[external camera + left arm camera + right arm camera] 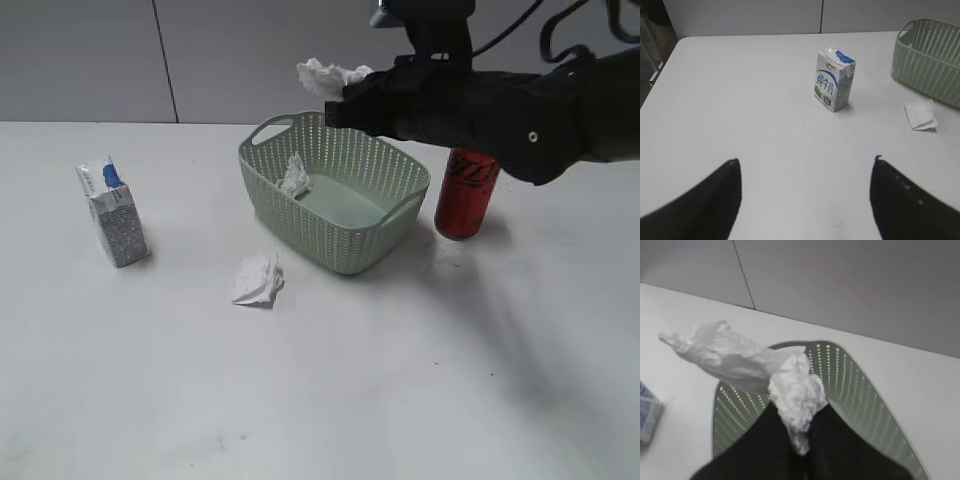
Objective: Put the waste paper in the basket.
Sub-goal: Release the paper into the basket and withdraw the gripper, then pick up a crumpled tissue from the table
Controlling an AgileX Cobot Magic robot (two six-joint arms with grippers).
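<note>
Crumpled tissue wad (330, 75); perforated matt plastic basket (345, 250); glossy can (466, 195); printed carton (834, 80).

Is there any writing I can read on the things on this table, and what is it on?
"纯牛奶" in blue characters, running down the front of the small milk carton.
A small red round logo sits above those characters on the carton; too small to read.
Black script lettering on the red can; it is partly hidden by the arm and too blurred to read.
Nothing else carries text.

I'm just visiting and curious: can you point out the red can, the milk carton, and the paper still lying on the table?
Red can (465, 195), exterior view, middle of its side.
Milk carton (831, 85), left wrist view, printed front face.
Paper wad on the table (260, 280), exterior view, its middle.
</note>
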